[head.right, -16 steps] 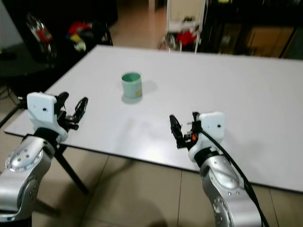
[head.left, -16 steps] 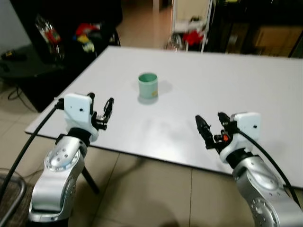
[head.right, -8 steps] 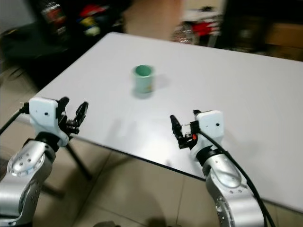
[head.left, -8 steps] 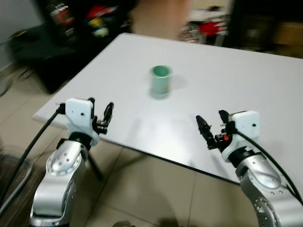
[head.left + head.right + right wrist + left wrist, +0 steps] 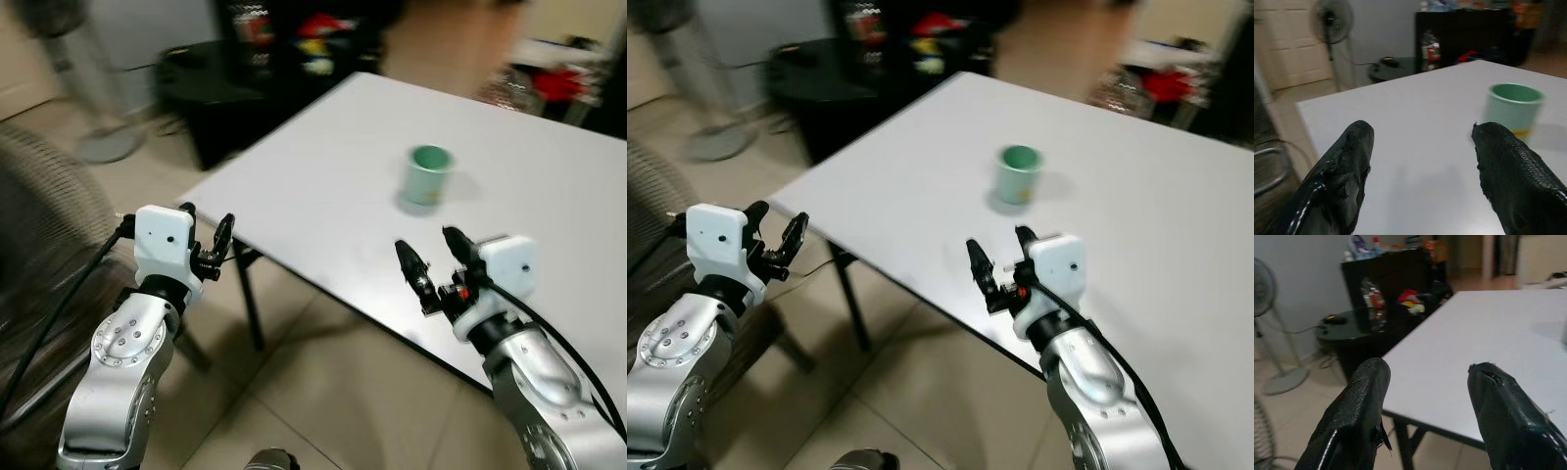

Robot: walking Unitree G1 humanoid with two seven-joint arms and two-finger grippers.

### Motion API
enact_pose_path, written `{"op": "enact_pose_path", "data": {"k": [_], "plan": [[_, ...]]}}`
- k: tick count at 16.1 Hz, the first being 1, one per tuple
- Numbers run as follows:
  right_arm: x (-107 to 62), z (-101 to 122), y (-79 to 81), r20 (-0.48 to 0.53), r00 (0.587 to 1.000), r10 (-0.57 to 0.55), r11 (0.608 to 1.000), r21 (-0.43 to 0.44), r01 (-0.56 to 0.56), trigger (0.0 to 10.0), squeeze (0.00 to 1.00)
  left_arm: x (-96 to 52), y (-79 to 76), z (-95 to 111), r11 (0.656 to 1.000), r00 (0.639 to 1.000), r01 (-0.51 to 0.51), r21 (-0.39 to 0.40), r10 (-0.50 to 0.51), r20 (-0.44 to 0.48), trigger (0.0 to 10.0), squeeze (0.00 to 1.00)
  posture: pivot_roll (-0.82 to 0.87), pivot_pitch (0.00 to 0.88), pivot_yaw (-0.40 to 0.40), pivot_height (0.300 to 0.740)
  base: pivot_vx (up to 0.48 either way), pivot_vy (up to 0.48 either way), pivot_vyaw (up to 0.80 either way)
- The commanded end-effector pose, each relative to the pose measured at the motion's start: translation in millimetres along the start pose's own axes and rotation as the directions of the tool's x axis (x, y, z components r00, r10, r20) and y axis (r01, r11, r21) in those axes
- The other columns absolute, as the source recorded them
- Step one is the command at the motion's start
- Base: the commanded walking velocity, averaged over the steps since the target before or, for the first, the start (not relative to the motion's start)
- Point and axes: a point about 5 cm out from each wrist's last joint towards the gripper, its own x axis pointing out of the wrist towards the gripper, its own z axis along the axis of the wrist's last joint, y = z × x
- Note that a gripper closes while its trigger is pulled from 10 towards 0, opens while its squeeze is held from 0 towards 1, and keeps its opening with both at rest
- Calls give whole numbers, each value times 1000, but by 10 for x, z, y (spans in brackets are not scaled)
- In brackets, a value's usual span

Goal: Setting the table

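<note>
A green cup [image 5: 429, 174] stands upright on the white table [image 5: 343, 166], toward its far middle; the right wrist view shows the cup [image 5: 1511, 108] ahead of the fingers. My right gripper [image 5: 432, 267] is open over the table's near edge, short of the cup, holding nothing. My left gripper [image 5: 208, 240] is open too, empty, hanging over the floor just off the table's near left corner. In the left wrist view the table corner [image 5: 1415, 396] lies ahead of the two fingers [image 5: 1359, 406].
A black side table [image 5: 211, 78] with clutter stands left of the white table. A standing fan [image 5: 83, 59] is at the far left, and a dark wire chair [image 5: 39, 255] is close by my left arm. Tiled floor [image 5: 323, 392] lies below the table's edge.
The camera has swung left: the table and cup have shifted to the right of the picture, and the fan and chair have come into view. Both grippers stay open and empty.
</note>
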Motion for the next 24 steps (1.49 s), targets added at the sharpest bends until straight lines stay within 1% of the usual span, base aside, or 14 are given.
{"op": "enact_pose_path", "data": {"k": [1, 4, 5, 6, 7, 9, 12, 13, 14, 16, 18, 21, 23, 24], "plan": [[-28, -50, 23, -22, 1000, 16, 1000, -9, -16, 10000, 0, -12, 30, -31, 999, 999, -33, 28, 33, -14, 10000, 82, 52, 0, 64, 740, 0, 0, 800], [1, -70, -51, -52, 997, -52, 999, -12, 51, 10000, 0, -33, -23, -82, 999, 999, -36, -33, 34, -39, 10000, 71, 40, 0, 68, 740, 0, 0, 800], [1, -104, -85, -59, 996, -60, 998, -18, 59, 10000, 0, -9, -72, -123, 999, 998, -34, -15, 33, -52, 10000, 67, 50, 0, 61, 740, 0, 0, 800], [38, -91, -84, -65, 995, -79, 997, -14, 79, 10000, 0, -10, -124, -1, 1000, 1000, 19, 10, -19, -14, 10000, 71, 54, 0, 43, 740, 0, 0, 800], [104, -47, -43, -42, 998, -42, 999, 26, 43, 10000, 0, 14, -89, -6, 1000, 1000, -8, -7, 7, -17, 10000, 67, 63, 0, 46, 740, 0, 0, 800], [117, -99, -17, -65, 998, -22, 999, -27, 20, 10000, 0, -30, -10, -91, 998, 997, -64, 24, 65, -50, 10000, 63, 61, 0, 33, 740, 0, 0, 800], [103, -113, -77, -70, 997, -32, 999, -15, 31, 10000, 0, -46, -30, -108, 996, 995, -74, 41, 76, -59, 10000, 43, 91, 0, 36, 740, 0, 0, 800], [131, -102, -67, -74, 996, -43, 999, 22, 44, 10000, 0, -54, -14, -33, 995, 997, -67, 78, 69, -34, 10000, 47, 108, 0, 9, 740, 0, 0, 800], [150, -81, -56, -64, 997, -33, 998, 54, 36, 10000, 0, -47, 14, -25, 995, 996, -80, 63, 82, -31, 10000, 35, 110, 0, 10, 740, 0, 0, 800], [111, -209, -83, -118, 992, -39, 999, -3, 39, 10000, 0, -105, 105, -128, 988, 989, -130, 85, 136, -64, 10000, 35, 100, 0, 16, 740, 0, 0, 800], [105, -140, -111, -96, 994, -58, 998, 10, 60, 10000, 0, -83, 69, -98, 992, 991, -116, 50, 118, -56, 10000, 35, 91, 0, 31, 740, 0, 0, 800], [148, -157, -120, -97, 994, -58, 998, 22, 61, 10000, 0, -37, -55, -11, 996, 998, -52, 69, 54, -24, 10000, 35, 116, 0, 18, 740, 0, 0, 800], [164, -126, -32, -89, 996, -7, 1000, 16, 9, 10000, 0, -74, 59, -59, 992, 991, -125, 34, 126, -46, 10000, 24, 114, 0, 20, 740, 0, 0, 800], [140, -195, -74, -95, 995, -16, 1000, 21, 18, 10000, 0, -63, 13, -67, 992, 992, -114, 48, 116, -46, 10000, 16, 132, 0, 27, 740, 0, 0, 800]]}}
